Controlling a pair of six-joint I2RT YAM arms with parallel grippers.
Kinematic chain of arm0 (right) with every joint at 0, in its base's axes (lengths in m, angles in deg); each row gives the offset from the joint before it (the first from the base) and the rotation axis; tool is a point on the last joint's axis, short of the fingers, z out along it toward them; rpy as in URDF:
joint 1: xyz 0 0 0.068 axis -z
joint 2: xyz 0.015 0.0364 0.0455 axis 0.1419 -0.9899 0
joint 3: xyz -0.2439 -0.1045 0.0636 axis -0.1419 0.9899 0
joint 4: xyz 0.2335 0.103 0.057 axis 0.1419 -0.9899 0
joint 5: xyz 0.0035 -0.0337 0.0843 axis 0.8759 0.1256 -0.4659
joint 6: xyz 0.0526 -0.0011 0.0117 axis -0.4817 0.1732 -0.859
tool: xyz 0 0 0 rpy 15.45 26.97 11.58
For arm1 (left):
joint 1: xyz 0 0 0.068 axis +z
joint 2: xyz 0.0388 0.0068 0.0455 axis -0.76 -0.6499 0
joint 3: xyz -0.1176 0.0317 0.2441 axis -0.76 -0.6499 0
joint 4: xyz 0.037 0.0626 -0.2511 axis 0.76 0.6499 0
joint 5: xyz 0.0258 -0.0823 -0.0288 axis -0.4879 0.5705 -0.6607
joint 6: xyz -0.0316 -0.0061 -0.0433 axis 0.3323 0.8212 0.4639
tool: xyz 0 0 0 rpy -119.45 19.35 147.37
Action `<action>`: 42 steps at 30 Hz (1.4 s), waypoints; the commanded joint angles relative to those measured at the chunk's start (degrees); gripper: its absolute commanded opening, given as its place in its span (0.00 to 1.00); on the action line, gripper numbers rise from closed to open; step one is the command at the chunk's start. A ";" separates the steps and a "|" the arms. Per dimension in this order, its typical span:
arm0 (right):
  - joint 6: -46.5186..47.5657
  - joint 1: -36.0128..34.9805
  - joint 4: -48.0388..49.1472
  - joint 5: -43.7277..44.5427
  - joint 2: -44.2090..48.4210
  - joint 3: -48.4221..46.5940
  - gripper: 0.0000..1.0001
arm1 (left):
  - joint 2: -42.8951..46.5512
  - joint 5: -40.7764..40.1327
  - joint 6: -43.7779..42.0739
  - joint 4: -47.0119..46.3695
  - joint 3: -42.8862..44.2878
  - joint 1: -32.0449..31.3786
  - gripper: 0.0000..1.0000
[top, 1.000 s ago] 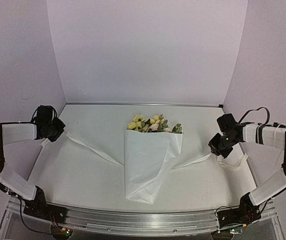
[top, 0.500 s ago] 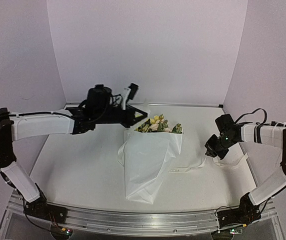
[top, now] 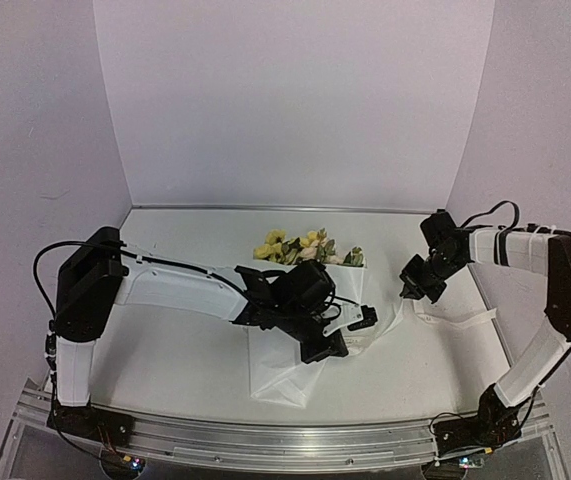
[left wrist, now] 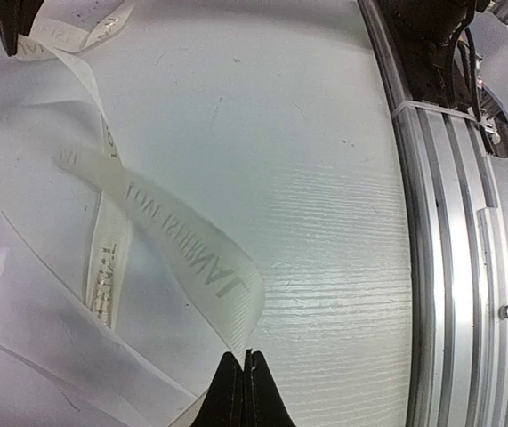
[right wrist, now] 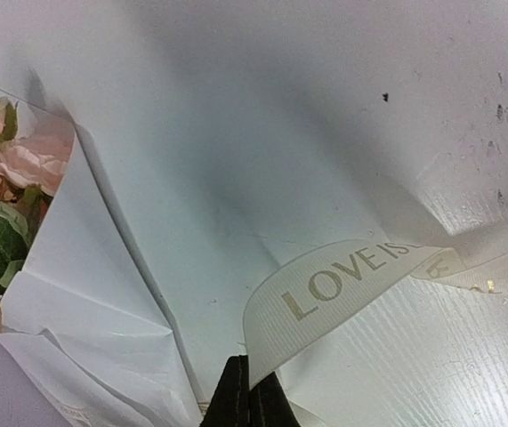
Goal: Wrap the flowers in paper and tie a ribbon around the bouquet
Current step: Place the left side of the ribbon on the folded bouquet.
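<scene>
Left gripper [left wrist: 245, 381]: jaws pinched tight on one ribbon [left wrist: 179, 263] end, which loops away from the tips across the table [left wrist: 316, 178] toward the right gripper [top: 412, 287]. The other end is clamped the same way by the right gripper (lettering legible just above its tips in the right wrist view). Change over the last second: the left arm was swung from the far left edge over the bouquet [top: 283, 372] and is now parked at its right flank, ribbon carried across. The right gripper was only nudged. Both ends are now gathered on one side, near each other. Judged: wrap done, flowers [top: 305, 246] showing at the wide end beyond the left wrist; ribbon laid across the cone, knot not yet formed.
</scene>
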 commanded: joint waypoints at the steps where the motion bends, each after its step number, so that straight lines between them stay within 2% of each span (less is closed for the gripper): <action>1: 1.93 -0.28 -3.29 -1.33 -2.99 -5.13 0.00 | -0.39 -1.85 -7.51 1.00 6.21 -1.09 0.00; 5: 4.12 -0.25 -5.54 -1.10 -6.21 -8.54 0.00 | 1.82 -1.89 -8.30 -3.08 4.68 -1.13 0.00; 10: 4.25 -0.24 -6.98 -1.82 -9.56 -12.06 0.00 | 8.39 -4.25 -9.33 -16.66 -2.10 -1.14 0.00; 14: 4.11 -0.22 -7.47 -2.17 -11.02 -13.80 0.00 | 9.42 -3.55 -12.49 -19.87 -3.69 -1.11 0.00; 18: 4.47 -0.25 -8.65 -2.27 -11.56 -15.68 0.00 | 11.45 -3.35 -13.38 -27.98 -6.57 -1.03 0.00; 22: 4.41 -0.34 -9.27 -3.42 -11.99 -17.17 0.00 | 8.10 -0.50 -15.99 -25.20 -2.76 -0.81 0.00; 28: 5.93 -0.69 -11.75 -4.65 -11.19 -19.92 0.00 | 4.83 1.34 -14.83 -35.64 -4.57 -0.43 0.00; 32: 6.40 -1.03 -11.98 -5.59 -9.28 -20.29 0.00 | -0.72 4.31 -13.18 -31.28 0.85 1.05 0.00; 36: 8.93 -2.02 -12.46 -7.14 -7.45 -21.70 0.00 | -4.81 8.52 -10.96 -30.68 2.24 2.30 0.00; 40: 11.71 -3.86 -12.68 -8.16 -5.72 -22.74 0.00 | -7.55 7.48 -6.98 -32.08 3.70 2.89 0.00; 42: 12.99 -4.89 -12.68 -8.09 -4.58 -22.71 0.00 | -8.46 6.64 -4.22 -31.18 5.81 3.52 0.05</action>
